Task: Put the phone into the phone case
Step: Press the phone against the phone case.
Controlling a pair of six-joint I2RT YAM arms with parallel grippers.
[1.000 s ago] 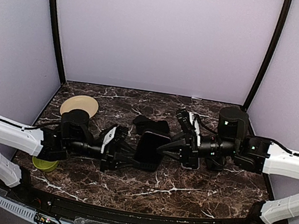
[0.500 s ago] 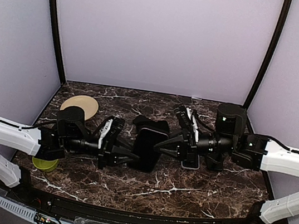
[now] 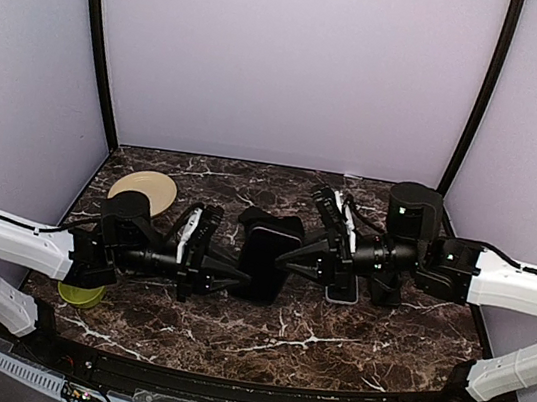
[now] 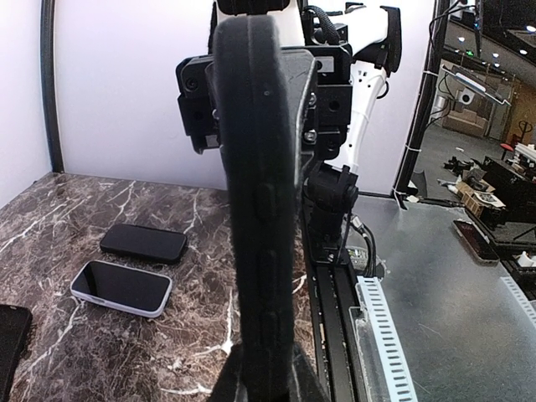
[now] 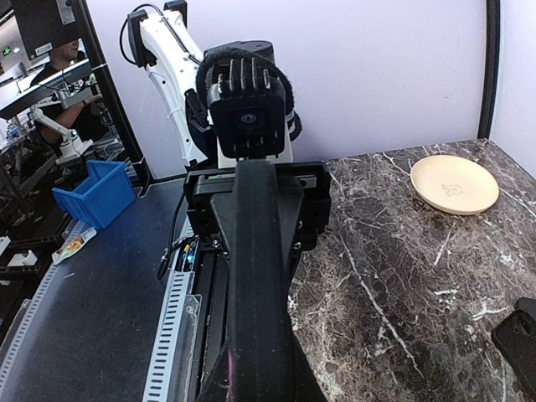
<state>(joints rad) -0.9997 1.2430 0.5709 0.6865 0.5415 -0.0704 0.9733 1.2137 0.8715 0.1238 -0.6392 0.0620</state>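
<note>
Holding the case (image 3: 266,251) upright above the bench (image 3: 328,341), the left hand (image 3: 239,280) and right hand (image 3: 287,258) are each clamped on one long edge, its broad face toward the near side. A white-rimmed phone (image 4: 121,287) lies flat on the bench beneath the right arm, below and right of the case; right hand judged nearer. Whether the case already holds a phone cannot be told

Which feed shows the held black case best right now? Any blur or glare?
Top external: even light, no glare, but the black case barely separates from the dark marble table. Left wrist: its edge is sharp, side buttons readable. Right wrist: edge is featureless black, blurred at the bottom of frame.
</note>
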